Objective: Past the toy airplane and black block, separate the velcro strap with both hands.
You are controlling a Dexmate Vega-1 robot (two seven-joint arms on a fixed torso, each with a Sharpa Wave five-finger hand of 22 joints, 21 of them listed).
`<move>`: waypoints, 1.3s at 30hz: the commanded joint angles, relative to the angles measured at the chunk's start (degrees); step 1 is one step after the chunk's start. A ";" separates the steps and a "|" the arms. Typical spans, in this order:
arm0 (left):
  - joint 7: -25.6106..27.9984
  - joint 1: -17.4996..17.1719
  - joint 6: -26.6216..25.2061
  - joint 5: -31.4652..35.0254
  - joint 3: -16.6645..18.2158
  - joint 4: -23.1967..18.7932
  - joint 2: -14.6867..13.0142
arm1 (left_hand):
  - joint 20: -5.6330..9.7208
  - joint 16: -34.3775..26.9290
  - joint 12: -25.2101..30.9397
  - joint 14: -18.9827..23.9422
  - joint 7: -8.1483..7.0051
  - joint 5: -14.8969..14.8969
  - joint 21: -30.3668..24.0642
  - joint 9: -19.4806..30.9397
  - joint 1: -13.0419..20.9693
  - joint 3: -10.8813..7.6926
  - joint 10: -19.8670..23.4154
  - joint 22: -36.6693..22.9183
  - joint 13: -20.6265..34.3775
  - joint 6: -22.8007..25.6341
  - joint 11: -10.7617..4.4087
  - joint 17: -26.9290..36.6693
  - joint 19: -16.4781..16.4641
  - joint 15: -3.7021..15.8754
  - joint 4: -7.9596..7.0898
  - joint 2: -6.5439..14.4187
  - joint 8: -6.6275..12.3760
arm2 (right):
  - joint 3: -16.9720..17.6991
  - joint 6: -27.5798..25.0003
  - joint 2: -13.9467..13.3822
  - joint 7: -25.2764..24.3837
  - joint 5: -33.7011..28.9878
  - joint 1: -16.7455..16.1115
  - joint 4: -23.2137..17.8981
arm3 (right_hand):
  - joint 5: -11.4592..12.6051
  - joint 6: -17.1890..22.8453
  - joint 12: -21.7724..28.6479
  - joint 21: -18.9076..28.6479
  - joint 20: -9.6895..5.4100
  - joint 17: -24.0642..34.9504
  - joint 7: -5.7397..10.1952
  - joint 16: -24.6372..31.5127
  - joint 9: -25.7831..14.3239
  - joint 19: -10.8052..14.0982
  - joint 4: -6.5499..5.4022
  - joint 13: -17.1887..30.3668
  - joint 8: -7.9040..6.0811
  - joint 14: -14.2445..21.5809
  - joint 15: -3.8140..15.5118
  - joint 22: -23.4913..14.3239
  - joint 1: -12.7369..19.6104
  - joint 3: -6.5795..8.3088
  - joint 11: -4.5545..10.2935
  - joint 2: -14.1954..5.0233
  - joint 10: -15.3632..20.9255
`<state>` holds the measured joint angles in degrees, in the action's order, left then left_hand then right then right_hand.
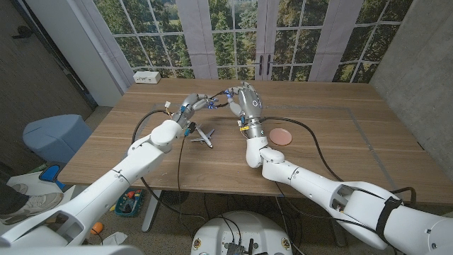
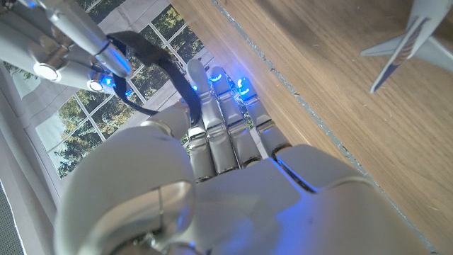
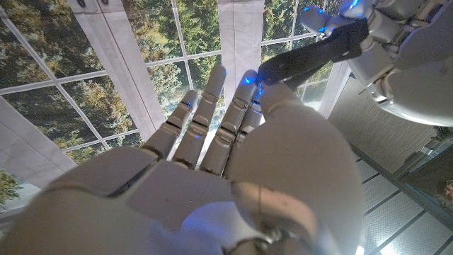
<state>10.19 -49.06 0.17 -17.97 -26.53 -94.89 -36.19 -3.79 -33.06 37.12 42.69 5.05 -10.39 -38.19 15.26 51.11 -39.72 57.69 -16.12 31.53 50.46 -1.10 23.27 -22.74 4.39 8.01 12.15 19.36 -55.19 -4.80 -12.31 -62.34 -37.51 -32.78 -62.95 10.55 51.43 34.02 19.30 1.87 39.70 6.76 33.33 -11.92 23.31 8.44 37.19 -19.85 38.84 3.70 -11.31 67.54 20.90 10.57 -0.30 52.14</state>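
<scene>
Both hands are raised above the surface (image 1: 340, 142), beyond the toy airplane (image 1: 203, 135); the left hand (image 1: 190, 108) and right hand (image 1: 247, 105) each pinch an end of the velcro strap (image 3: 311, 53), light and floppy, best gripped near the ends

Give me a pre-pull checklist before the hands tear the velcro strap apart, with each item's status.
1. Left hand grips one end of the velcro strap: ok, left wrist view shows the strap at its fingertips.
2. Right hand grips the other end: ok, pinched in the right wrist view.
3. Strap lifted off the table: ok.
4. Toy airplane away from the hands: ok, it lies on the table nearer the robot.
5. Strap halves already parted: cannot tell.
6. Pink disc out of the way: ok.
</scene>
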 commanded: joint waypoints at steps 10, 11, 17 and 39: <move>-2.04 0.75 1.39 -1.61 -0.60 0.65 -0.37 | 0.28 0.57 1.56 -0.33 4.18 -0.30 -1.23 1.42 0.69 -0.51 -0.63 -0.73 1.66 4.06 0.37 0.39 0.96 2.92 -0.07 -0.27 0.16 | -1.74 -6.24 -0.52 2.50 1.04 0.33 -2.77 | -0.14 -6.26 -4.84 0.00 2.29 0.77 -0.53 -2.71 0.07 -1.48 -2.36 -1.97 3.15 -1.86 7.26 -0.15 -8.66 -1.93 -1.93 1.69 -7.54; -1.92 0.78 1.36 -1.42 -0.67 0.60 -0.39 | 0.28 0.59 1.61 -0.38 4.18 -0.29 -1.28 1.49 0.67 -0.50 -0.71 -0.76 1.75 4.05 0.32 0.43 1.04 2.86 -0.10 -0.26 0.14 | -1.70 -5.98 -0.40 2.16 1.21 0.36 -2.58 | -0.07 -5.81 -4.82 -0.01 2.30 0.97 -0.70 -2.47 0.07 -1.54 -2.37 -2.18 2.99 -1.49 7.60 -0.15 -8.71 -1.83 -1.81 1.32 -7.00; -1.75 0.87 1.34 -1.10 -0.83 0.46 -0.42 | 0.35 0.72 1.94 -0.50 4.13 -0.29 -1.69 1.90 0.69 -0.57 -0.98 -0.91 2.28 3.99 0.31 0.53 1.21 2.92 -0.09 -0.28 0.04 | -1.23 -4.78 0.13 0.85 2.51 0.39 -1.83 | 0.21 4.68 -3.45 1.09 0.07 3.13 -0.58 -0.45 0.23 0.46 0.26 -5.01 -0.72 3.04 8.54 -0.11 -5.35 1.33 -1.10 -3.43 4.09; 14.00 -1.65 -16.02 13.61 -2.26 -11.00 -2.46 | 0.96 1.25 2.35 0.02 3.45 -0.33 -3.76 3.17 0.23 -0.90 -2.08 -1.42 3.19 3.71 -1.26 0.59 0.95 4.08 -0.51 -0.37 -0.57 | 9.64 1.42 4.40 -1.66 -3.57 -1.96 4.04 | 0.17 8.92 -4.10 2.62 -1.46 3.73 -1.65 -0.14 0.67 2.71 1.32 -7.26 -1.86 7.56 8.99 -0.13 -3.73 3.13 -1.51 -5.48 9.30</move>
<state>15.59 -49.34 -4.69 -12.46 -27.70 -98.65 -37.72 -3.46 -31.98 39.29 42.14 5.15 -10.28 -41.31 18.17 51.08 -40.21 55.51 -17.38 34.81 50.36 -1.82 23.69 -21.41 4.32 7.52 12.12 19.01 -52.69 -7.04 -10.70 -63.15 -35.50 -32.98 -62.06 10.40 60.26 30.07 21.71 0.33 43.24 5.31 33.33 -11.10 26.08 9.65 29.63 -21.40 45.97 5.43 -11.31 62.77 23.66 9.52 -5.91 61.21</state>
